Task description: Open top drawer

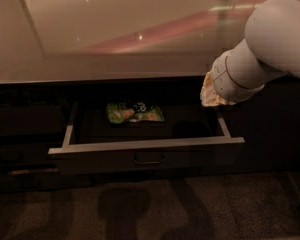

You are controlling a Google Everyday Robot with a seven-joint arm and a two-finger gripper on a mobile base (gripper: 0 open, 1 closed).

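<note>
Top drawer (145, 145) at 6 o'clock already sits wide open, snack bag (135, 113) inside. Gripper (208, 93) is at 2 o'clock above its right corner, can't tell if open or closed. Probably should lift clear, no bumping.

You are looking at the top drawer (190, 157), with a dark grey front and a lighter grey rim; its loop handle (149, 160) is dark. Toward 12 o'clock on its dark floor lies a green packet (135, 113) patched with orange and white. The counter (115, 39) is glossy beige with a pink streak. At 2 o'clock in your view, the white arm (270, 44) ends in the yellowish-tan gripper (208, 93).
</note>
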